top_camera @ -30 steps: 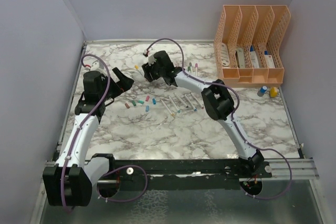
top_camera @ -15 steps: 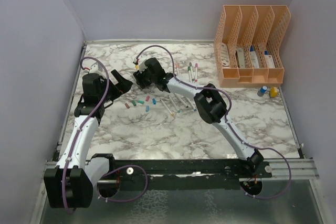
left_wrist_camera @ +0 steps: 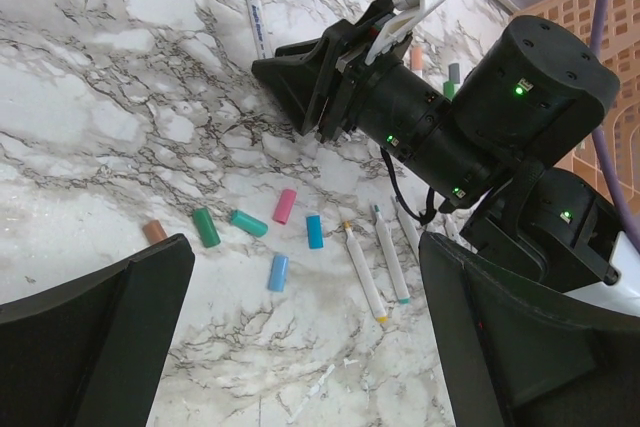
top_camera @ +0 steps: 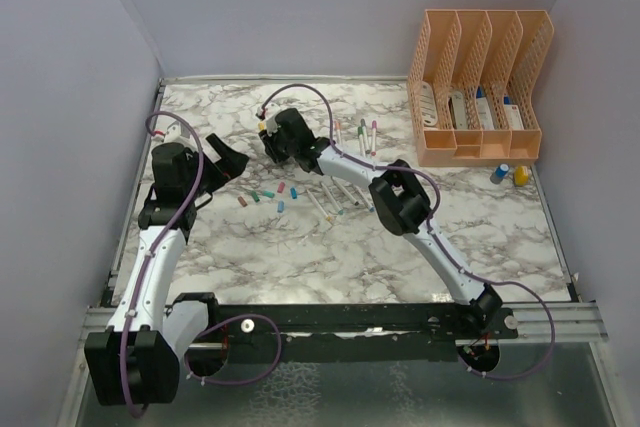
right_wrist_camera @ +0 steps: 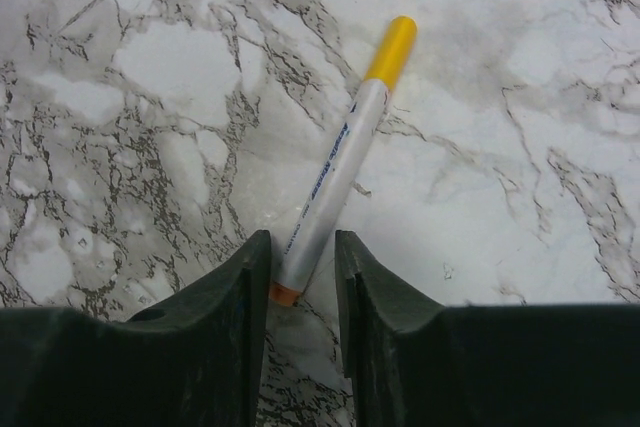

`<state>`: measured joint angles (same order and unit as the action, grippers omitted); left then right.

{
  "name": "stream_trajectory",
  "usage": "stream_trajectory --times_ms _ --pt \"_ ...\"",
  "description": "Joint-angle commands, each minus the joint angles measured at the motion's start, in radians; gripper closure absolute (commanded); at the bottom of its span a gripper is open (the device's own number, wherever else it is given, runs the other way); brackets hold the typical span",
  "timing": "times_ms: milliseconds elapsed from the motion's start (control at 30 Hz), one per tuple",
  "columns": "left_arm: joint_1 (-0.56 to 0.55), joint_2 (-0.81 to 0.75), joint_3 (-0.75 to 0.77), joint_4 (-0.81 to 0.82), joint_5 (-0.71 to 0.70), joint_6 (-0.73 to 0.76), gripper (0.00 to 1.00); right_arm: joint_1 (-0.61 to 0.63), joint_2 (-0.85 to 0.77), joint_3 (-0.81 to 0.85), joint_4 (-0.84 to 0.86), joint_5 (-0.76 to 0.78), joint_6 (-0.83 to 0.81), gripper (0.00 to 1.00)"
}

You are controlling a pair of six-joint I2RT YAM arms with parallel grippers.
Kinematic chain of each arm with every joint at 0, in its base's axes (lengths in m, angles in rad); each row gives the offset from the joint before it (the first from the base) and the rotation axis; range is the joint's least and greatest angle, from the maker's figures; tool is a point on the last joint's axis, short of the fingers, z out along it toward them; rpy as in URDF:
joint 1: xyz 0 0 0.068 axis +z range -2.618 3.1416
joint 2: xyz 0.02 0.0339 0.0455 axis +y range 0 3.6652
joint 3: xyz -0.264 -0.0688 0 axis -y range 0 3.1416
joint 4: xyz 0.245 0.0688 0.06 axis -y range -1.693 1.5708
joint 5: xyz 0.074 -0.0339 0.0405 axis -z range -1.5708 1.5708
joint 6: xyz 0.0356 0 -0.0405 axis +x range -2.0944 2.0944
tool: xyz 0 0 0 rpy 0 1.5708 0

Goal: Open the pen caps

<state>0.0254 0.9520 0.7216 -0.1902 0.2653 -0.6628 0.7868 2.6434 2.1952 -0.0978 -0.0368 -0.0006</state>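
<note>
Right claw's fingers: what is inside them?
A white pen with a yellow cap lies on the marble between them, its orange end just inside. The fingers hide whatever is under them.

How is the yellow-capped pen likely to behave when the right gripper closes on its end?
The yellow-capped pen looks like a stiff, round barrel, so it will probably stay straight but may roll on the smooth marble table. The right gripper straddles only its orange-tipped end, so lifted there it might pivot.

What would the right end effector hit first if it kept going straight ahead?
Most likely the yellow-capped pen: its orange end lies between the right end effector's fingers, though contact is unclear.
</note>
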Motion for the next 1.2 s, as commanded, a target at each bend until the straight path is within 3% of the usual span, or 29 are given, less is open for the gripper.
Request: stream_trajectory --times_ms 0,200,333,500,667,1167 --pt "0.008 -0.019 -0.014 0.020 0.021 -0.009 0.01 0.009 0.053 0.043 -0.087 0.089 0.036 0.72" --pt "0.009 -0.006 -0.014 0.043 0.035 -0.025 0.01 0.008 0.060 0.056 -0.136 0.109 0.069 0.81" --pt "0.011 0.014 0.005 0.056 0.037 -0.039 0.01 0.007 0.044 0.050 -0.157 0.119 0.087 0.98" --pt "0.011 0.036 0.032 0.084 0.030 -0.078 0.03 0.003 -0.059 -0.051 -0.104 0.160 0.113 0.99" --pt "0.011 0.098 0.044 0.156 0.051 -0.128 0.04 -0.013 -0.266 -0.255 0.002 0.180 0.137 0.99" --pt "-0.078 0.509 0.223 0.426 0.189 -0.285 0.08 -0.021 -0.801 -0.775 0.049 0.190 0.149 0.99"
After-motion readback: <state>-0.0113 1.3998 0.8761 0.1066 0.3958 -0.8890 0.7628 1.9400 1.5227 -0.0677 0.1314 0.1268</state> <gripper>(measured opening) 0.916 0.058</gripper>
